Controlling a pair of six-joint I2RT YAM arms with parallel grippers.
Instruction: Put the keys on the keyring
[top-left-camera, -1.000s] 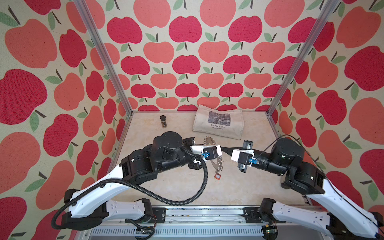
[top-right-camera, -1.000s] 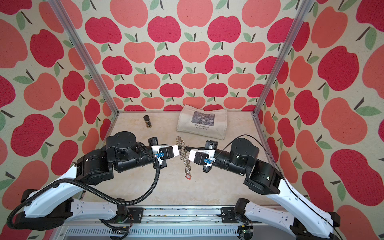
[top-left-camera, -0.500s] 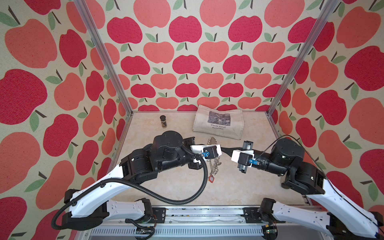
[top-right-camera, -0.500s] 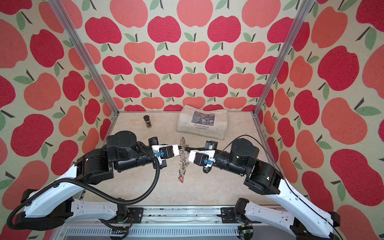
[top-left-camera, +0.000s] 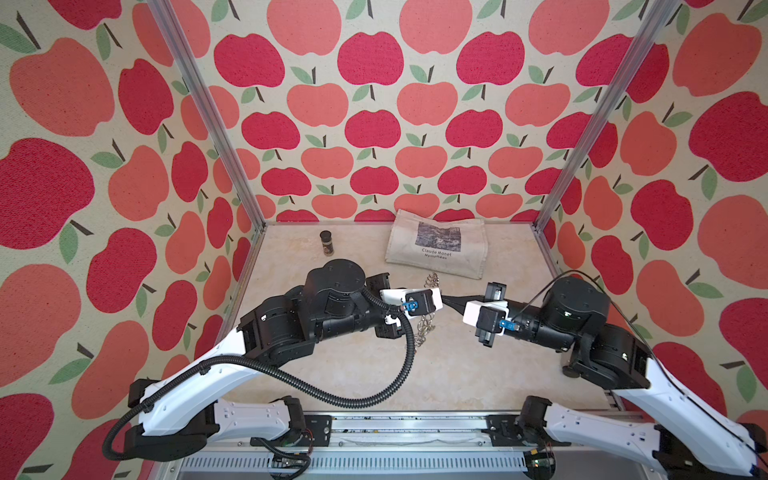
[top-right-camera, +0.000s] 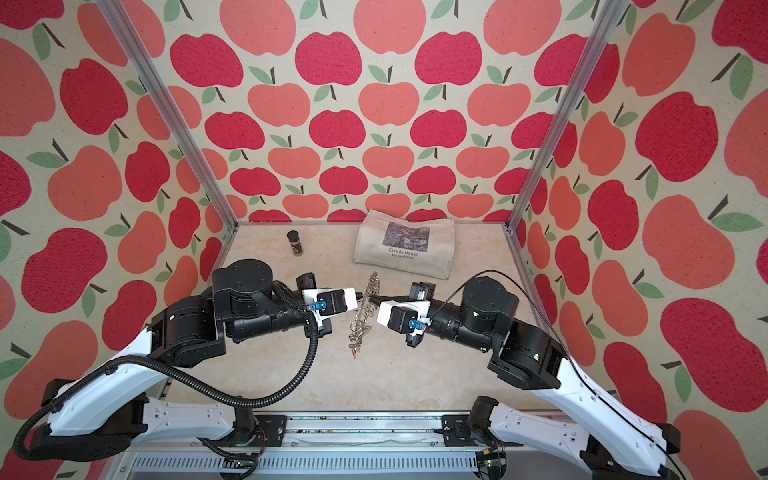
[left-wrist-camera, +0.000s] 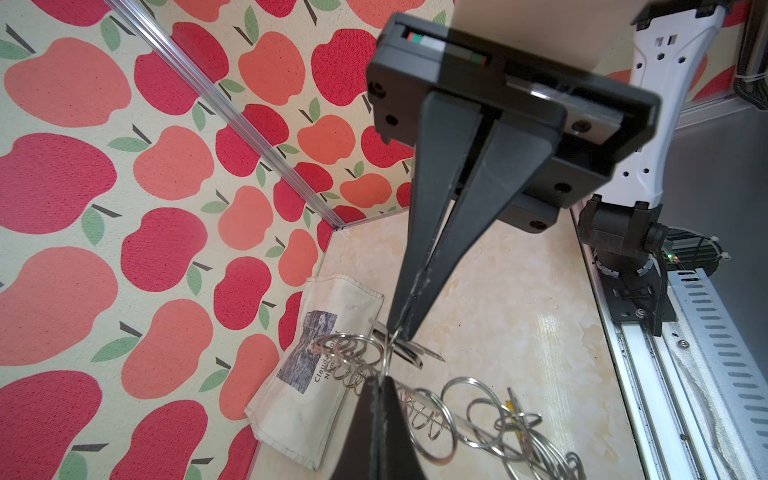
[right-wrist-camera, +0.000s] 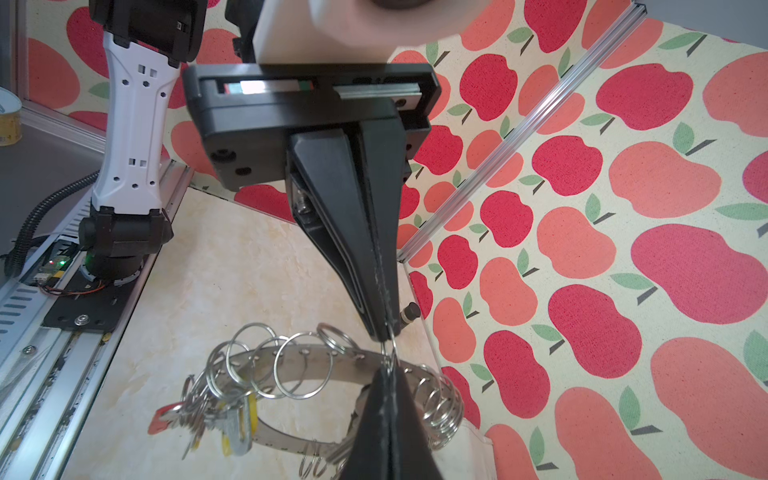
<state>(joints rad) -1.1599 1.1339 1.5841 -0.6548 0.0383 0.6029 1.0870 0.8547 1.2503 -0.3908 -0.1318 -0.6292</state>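
Both arms reach inward, forearms high. Left gripper (right-wrist-camera: 384, 330) and right gripper (left-wrist-camera: 404, 332) are clamped closed, tip to tip.

the left arm (top-left-camera: 195, 386) and right arm (top-left-camera: 665, 419) are wearing white shells and black joints. a black ribbed cable (top-left-camera: 411, 357) is hanging from the left one. the right pincer (left-wrist-camera: 405, 332) is showing black tapered fingers (left-wrist-camera: 444, 187).

Bag (top-left-camera: 436, 249): "Claude Monet" ("Nymphéas" below)

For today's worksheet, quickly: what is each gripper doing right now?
Left gripper: shut on a wire ring of the keyring.
Right gripper: shut on that same wire ring.
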